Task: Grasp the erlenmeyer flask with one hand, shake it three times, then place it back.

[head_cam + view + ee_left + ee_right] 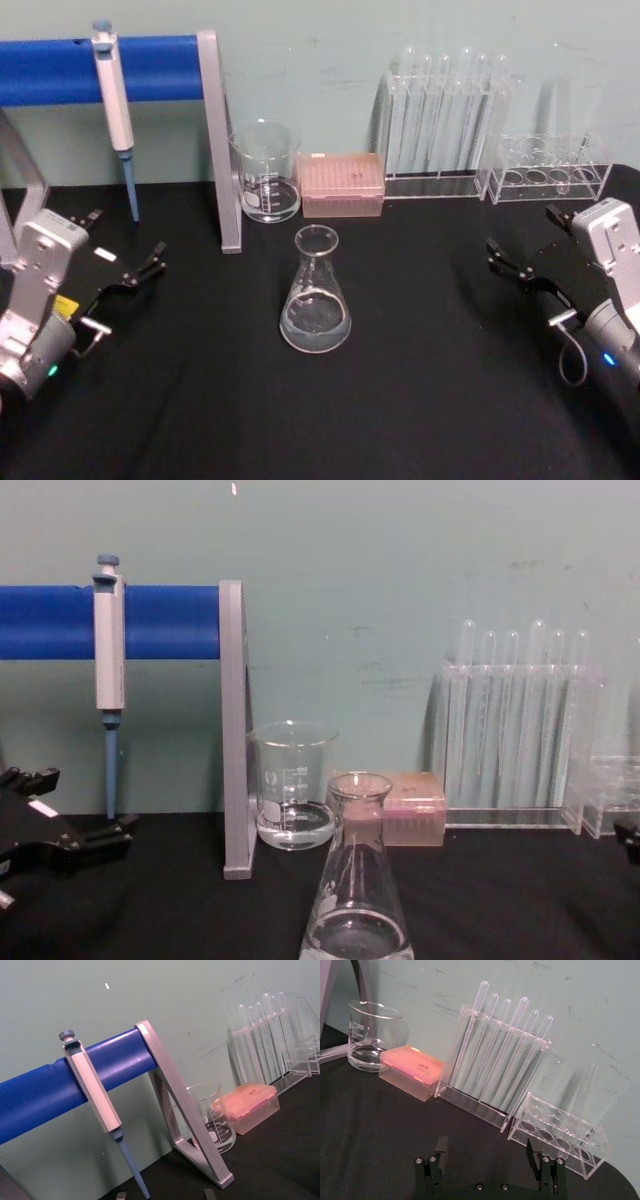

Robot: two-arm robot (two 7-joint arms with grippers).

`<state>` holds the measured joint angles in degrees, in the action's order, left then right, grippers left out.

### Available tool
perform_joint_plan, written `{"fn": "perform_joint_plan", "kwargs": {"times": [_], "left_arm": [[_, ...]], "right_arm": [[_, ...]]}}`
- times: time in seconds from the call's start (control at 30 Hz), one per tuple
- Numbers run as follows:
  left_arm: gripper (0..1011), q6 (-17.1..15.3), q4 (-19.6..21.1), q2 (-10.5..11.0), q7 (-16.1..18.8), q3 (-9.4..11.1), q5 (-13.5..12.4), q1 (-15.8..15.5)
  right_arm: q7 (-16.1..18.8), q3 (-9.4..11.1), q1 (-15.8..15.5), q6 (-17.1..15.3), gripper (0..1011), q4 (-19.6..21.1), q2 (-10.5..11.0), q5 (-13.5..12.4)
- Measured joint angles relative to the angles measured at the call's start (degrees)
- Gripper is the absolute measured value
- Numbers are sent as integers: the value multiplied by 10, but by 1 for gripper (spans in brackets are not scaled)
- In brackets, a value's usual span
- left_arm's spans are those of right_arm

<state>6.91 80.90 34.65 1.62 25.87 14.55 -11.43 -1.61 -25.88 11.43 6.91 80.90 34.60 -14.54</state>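
The erlenmeyer flask (315,296) stands upright on the black table near its middle, clear glass with a little liquid at its base; the chest view shows the flask (357,905) close up at the bottom. My left gripper (124,243) rests open at the table's left, well apart from the flask, and also appears as the left gripper (75,805) in the chest view. My right gripper (524,236) sits open at the right, equally far from the flask. In the right wrist view the right gripper (487,1147) has nothing between its fingers.
Behind the flask stand a glass beaker (267,172) and a pink tip box (342,185). A tall test tube rack (445,120) and a low clear rack (545,170) stand at back right. A pipette (115,100) hangs on the blue bar with a grey post (225,140).
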Motion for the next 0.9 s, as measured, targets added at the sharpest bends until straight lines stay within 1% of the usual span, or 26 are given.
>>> {"fn": "perform_joint_plan", "kwargs": {"times": [0.9], "left_arm": [[1001,0,0,0,0,0,0,0]], "right_arm": [[0,0,0,0,1000,0,0,0]]}}
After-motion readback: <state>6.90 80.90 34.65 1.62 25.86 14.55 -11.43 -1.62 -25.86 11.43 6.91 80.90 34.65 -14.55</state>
